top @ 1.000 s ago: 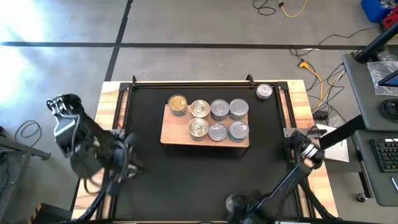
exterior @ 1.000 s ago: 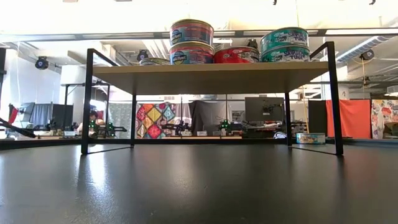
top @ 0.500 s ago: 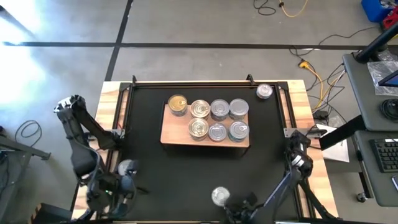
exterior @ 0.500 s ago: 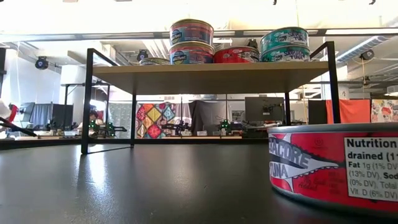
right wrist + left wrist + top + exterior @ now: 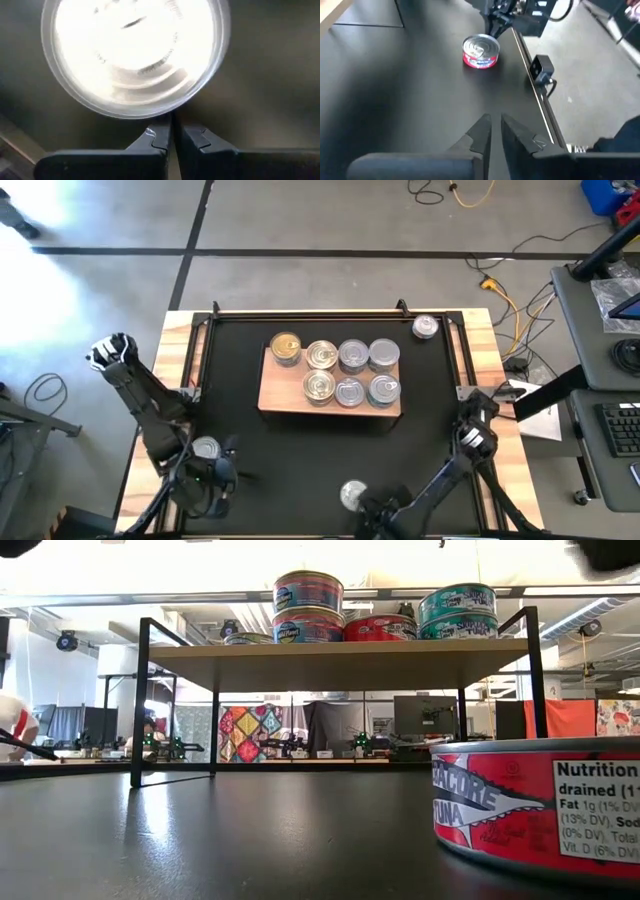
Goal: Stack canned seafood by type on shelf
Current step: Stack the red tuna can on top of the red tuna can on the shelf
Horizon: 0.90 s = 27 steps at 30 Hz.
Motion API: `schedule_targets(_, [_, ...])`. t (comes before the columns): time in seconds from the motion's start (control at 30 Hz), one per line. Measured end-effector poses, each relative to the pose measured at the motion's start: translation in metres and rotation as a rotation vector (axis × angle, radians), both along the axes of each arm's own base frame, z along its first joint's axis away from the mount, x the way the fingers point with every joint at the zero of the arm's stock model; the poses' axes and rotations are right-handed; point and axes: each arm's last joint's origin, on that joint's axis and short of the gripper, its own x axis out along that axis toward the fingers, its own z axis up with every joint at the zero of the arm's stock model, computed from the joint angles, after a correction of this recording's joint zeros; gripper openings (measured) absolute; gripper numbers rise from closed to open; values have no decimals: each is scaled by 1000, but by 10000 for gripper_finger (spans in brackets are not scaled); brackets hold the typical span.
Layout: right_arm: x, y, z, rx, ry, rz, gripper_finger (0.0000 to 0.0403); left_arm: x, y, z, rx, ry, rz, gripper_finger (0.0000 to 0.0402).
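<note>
- My right tool (image 5: 171, 131) sits clenched and empty, its tips just beside a silver-lidded tin (image 5: 135, 55) at the desk's near edge.
- My left tool (image 5: 493, 125) shows a thin slit between its fingers and holds nothing; one tin (image 5: 205, 448) lies beside it.
- I count seven tin tops on the shelf (image 5: 272, 392), plus one tin (image 5: 425, 327) at the far right corner.
- The low view reveals stacked tins (image 5: 308, 607) and a red tuna label (image 5: 535, 805).
</note>
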Motion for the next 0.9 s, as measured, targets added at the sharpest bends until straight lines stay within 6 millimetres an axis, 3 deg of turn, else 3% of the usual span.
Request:
schedule_targets(0.17, [27,-26,4,-69,-21,91,12,3,5,-18,-24,-34,17,56])
schedule_targets(0.37, [60,-49,23,-132,-51,254,12,5,10,-38,8,17,41,90])
schedule_targets(0.6, [54,-36,31,-108,-54,315,12,11,15,-45,16,78,20,139])
schedule_targets(0.77, [59,-18,35,-14,-199,309,12,25,36,-54,101,102,51,173])
schedule_targets(0.9, [72,-16,41,15,-345,250,12,37,47,-62,132,144,-6,181])
